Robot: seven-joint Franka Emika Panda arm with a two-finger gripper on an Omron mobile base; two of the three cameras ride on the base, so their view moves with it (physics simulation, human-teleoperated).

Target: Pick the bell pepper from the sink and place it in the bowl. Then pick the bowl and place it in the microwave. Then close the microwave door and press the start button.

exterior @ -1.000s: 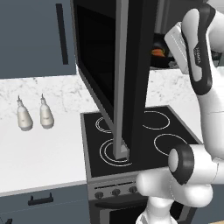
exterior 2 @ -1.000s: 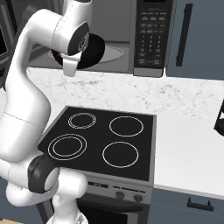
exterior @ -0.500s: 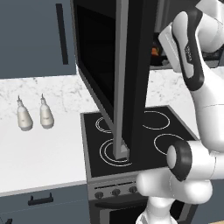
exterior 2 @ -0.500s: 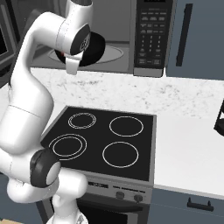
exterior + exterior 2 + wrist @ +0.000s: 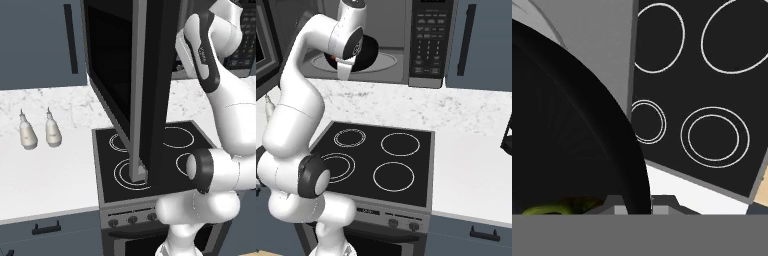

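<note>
As the arm has swung further toward the microwave point(image 5: 406, 45), the hand point(image 5: 637, 202) stays clamped on the bowl point(image 5: 567, 130).

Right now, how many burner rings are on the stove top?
4: back left, back right, front left, partly behind the arm, and front right.

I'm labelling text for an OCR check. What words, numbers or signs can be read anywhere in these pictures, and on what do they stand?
None can be read.
Microwave button panel: rows of pale marks, too small and blurred to read.
Arm: a small mark on its dark band, too blurred to read.
Stove knobs: no legible markings.
Two bottles: no labels visible.
</note>
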